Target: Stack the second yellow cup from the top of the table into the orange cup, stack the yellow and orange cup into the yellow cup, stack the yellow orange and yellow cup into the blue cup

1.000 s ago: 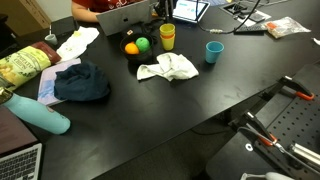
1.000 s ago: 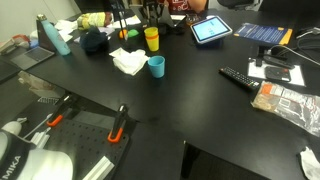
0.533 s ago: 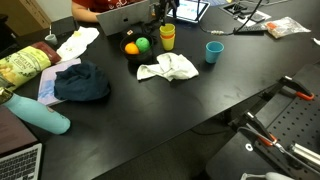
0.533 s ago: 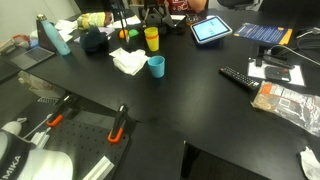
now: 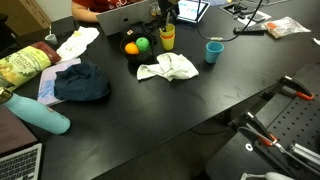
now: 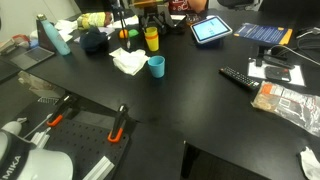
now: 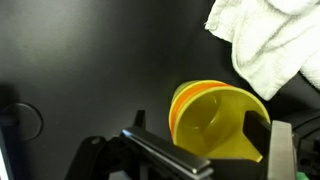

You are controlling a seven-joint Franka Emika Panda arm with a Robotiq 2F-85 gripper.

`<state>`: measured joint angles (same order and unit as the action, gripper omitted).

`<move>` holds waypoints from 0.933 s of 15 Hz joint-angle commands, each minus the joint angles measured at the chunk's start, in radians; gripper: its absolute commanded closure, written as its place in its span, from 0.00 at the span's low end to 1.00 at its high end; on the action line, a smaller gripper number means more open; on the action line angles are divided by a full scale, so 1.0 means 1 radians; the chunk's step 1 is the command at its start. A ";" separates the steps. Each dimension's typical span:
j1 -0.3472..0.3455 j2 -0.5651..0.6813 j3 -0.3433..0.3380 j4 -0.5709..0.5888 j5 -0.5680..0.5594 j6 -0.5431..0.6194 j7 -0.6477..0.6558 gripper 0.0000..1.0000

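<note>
Three cups stand nested at the far side of the black table (image 5: 150, 110): the second yellow cup (image 7: 215, 125) innermost, the rim of the orange cup (image 7: 178, 100) around it, and the yellow cup (image 7: 173, 118) outermost. In both exterior views the stack (image 5: 167, 39) (image 6: 151, 41) appears as one yellow tumbler with an orange band. My gripper (image 7: 215, 145) (image 5: 166, 22) (image 6: 150, 24) hangs over it, open, with one finger over the cup's mouth and the other outside the stack and not pressing it. The blue cup (image 5: 214, 51) (image 6: 156, 66) stands alone, apart from the stack.
A crumpled white cloth (image 5: 168, 68) (image 6: 128, 62) (image 7: 270, 40) lies beside the stack. An orange ball (image 5: 131, 47) and a green ball (image 5: 142, 43) sit close by. Farther off are a dark blue cloth (image 5: 82, 82), a teal bottle (image 5: 40, 115), a tablet (image 6: 210, 29) and a remote (image 6: 243, 78).
The jaws have opened wide above the nested cups. The stack stays where it was, and the blue cup has not moved.
</note>
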<state>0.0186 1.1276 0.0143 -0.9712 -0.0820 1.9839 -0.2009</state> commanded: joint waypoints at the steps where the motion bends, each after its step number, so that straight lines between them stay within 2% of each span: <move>1: -0.013 0.056 0.015 0.068 0.006 -0.011 -0.040 0.00; 3: -0.015 0.084 0.012 0.089 0.005 -0.013 -0.042 0.00; 4: -0.018 0.091 0.013 0.093 0.007 -0.011 -0.047 0.25; 5: -0.021 0.097 0.014 0.099 0.007 -0.010 -0.050 0.26; 10: -0.025 0.100 0.009 0.113 0.006 -0.028 -0.047 0.65; 14: -0.036 0.087 0.015 0.115 0.023 -0.097 -0.034 0.95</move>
<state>-0.0024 1.2084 0.0145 -0.8979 -0.0806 1.9498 -0.2331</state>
